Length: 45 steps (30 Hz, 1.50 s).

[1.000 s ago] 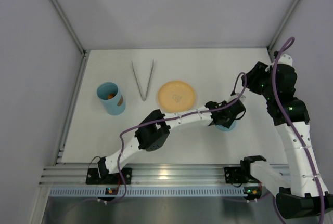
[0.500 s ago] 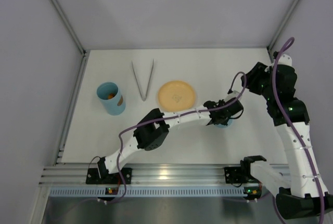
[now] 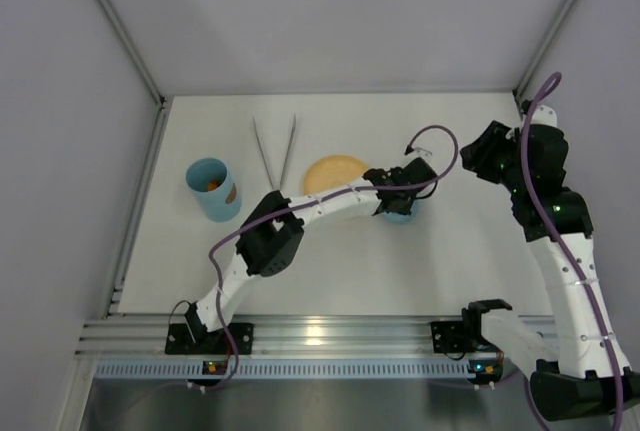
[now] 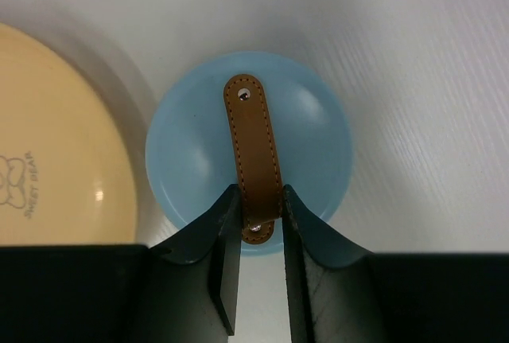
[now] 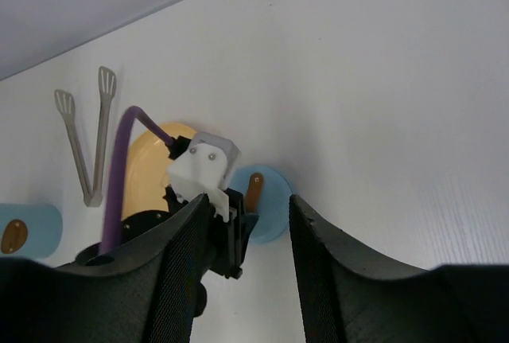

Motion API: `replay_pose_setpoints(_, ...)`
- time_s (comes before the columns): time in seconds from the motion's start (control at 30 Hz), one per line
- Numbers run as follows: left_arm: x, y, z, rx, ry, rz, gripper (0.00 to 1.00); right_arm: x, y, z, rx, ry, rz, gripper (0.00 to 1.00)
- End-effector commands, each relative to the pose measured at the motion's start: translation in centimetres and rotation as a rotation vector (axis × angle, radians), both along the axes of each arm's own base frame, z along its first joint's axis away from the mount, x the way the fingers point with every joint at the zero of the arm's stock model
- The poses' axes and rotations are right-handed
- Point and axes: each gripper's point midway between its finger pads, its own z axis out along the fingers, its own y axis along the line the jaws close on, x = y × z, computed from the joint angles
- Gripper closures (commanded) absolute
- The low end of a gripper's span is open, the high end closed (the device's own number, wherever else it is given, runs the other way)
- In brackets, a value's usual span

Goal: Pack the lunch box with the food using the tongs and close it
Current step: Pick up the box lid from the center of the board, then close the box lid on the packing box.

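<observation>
So, the left gripper [image 4: 254,231] has its jaws pinched hard onto the near end of the brown strap [image 4: 251,140] on the round blue lid [image 4: 318,144]. The strap runs straight away from the jaws across the lid's middle, stitched along both edges, with a rivet at its far end. Whether the lid rests on the white table [image 4: 429,56] or hangs just over it, I cannot tell.

Just left of the jaws lies the orange plate [image 4: 56,144], its rim close beside the lid. It carries a small bear outline with "SWEET BEAR" printed beneath, lying sideways as the wrist sees it.

The right gripper [image 5: 248,216] holds its jaws apart with nothing between them; the lid and the left gripper show beyond its fingertips.

From overhead, the lunch box [image 3: 212,191] stands open well away from the left jaws, on the far side of the plate, with orange food [image 3: 211,185] inside and a brown tag on its wall, too small to read. The tongs [image 3: 275,151] lie open in a V between lunch box and plate.
</observation>
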Motion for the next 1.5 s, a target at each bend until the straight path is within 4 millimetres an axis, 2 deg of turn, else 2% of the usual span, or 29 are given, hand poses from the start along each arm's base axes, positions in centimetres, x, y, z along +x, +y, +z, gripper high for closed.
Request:
replay_pose_setpoints(0.0, 1.8, 0.1, 7.4, -0.134, -0.089, 0.014, 0.99, 0.2, 0.4, -0.1, 0.016, 0.001, 0.027, 0.56)
replay_pose_setpoints(0.13, 3.0, 1.3, 10.0, -0.161, -0.116, 0.025, 0.99, 0.4, 0.5, -0.3, 0.013, 0.006, 0.028, 0.56)
replay_pose_setpoints(0.27, 4.9, 4.6, 13.7, -0.154, -0.164, 0.082, 0.99, 0.7, 0.3, -0.4, 0.009, 0.007, 0.02, 0.56)
replay_pose_setpoints(0.3, 5.0, 5.9, 15.4, -0.156, -0.176, 0.1, 0.99, 0.8, 0.4, -0.4, 0.009, 0.007, 0.023, 0.56)
replay_pose_setpoints(0.37, 6.3, 9.0, 16.9, -0.144, -0.186, 0.156, 0.99, 1.3, 0.7, -0.9, 0.018, 0.015, 0.036, 0.56)
replay_pose_setpoints(0.4, 6.3, 10.4, 18.9, -0.159, -0.204, 0.172, 0.99, 1.4, 0.9, -1.0, 0.023, 0.017, 0.043, 0.56)
replay_pose_setpoints(0.43, 6.5, 13.4, 20.2, -0.14, -0.213, 0.218, 0.99, 1.8, 1.3, -1.2, 0.035, 0.02, 0.061, 0.57)
replay_pose_setpoints(0.47, 6.9, 14.6, 19.3, -0.107, -0.201, 0.241, 0.99, 2.0, 1.5, -1.5, 0.04, 0.031, 0.07, 0.57)
replay_pose_setpoints(0.5, 7.3, 17.5, 21.2, -0.114, -0.226, 0.291, 0.99, 2.4, 1.9, -1.7, 0.05, 0.035, 0.087, 0.58)
replay_pose_setpoints(0.53, 7.0, 19.4, 20.4, -0.077, -0.201, 0.316, 0.99, 2.6, 2.2, -1.8, 0.051, 0.037, 0.096, 0.57)
replay_pose_setpoints(0.57, 6.9, 21.1, 20.7, -0.07, -0.201, 0.344, 0.99, 2.9, 2.7, -1.9, 0.054, 0.041, 0.112, 0.58)
replay_pose_setpoints(0.6, 7.1, 24.1, 22.3, -0.088, -0.224, 0.399, 0.99, 3.6, 3.0, -2.1, 0.054, 0.049, 0.123, 0.58)
replay_pose_setpoints(0.63, 6.6, 25.8, 21.1, -0.059, -0.197, 0.421, 0.99, 3.8, 3.4, -2.1, 0.056, 0.048, 0.133, 0.58)
replay_pose_setpoints(0.67, 6.4, 27.3, 21.4, -0.062, -0.195, 0.446, 0.98, 4.1, 4.1, -2.2, 0.054, 0.054, 0.151, 0.58)
replay_pose_setpoints(0.7, 5.8, 29.0, 22.6, -0.082, -0.21, 0.47, 0.98, 4.8, 4.7, -2.3, 0.055, 0.06, 0.162, 0.59)
replay_pose_setpoints(0.8, 5.1, 34.8, 22.8, -0.084, -0.192, 0.577, 0.98, 5.7, 7.0, -2.6, 0.054, 0.074, 0.21, 0.59)
replay_pose_setpoints(0.87, 4.4, 36.3, 22.0, -0.085, -0.153, 0.598, 0.98, 6.0, 8.7, -2.6, 0.05, 0.072, 0.247, 0.59)
replay_pose_setpoints(0.9, 4.2, 37.8, 22.1, -0.092, -0.151, 0.63, 0.98, 6.4, 9.3, -2.9, 0.049, 0.08, 0.257, 0.59)
replay_pose_setpoints(0.97, 3.7, 38.7, 21.5, -0.096, -0.124, 0.645, 0.98, 6.6, 10.6, -2.9, 0.048, 0.081, 0.285, 0.59)
replay_pose_setpoints(1.0, 3.4, 40.2, 20.8, -0.085, -0.102, 0.678, 0.98, 7.0, 11.1, -3.2, 0.047, 0.089, 0.294, 0.59)
replay_pose_setpoints(1.3, 1.3, 43.4, 17.9, -0.072, -0.03, 0.752, 0.98, 7.3, 13.8, -4.5, 0.05, 0.109, 0.362, 0.59)
replay_pose_setpoints(1.47, 0.7, 43.8, 17.2, -0.067, -0.028, 0.768, 0.98, 7.2, 14.7, -4.8, 0.051, 0.114, 0.387, 0.59)
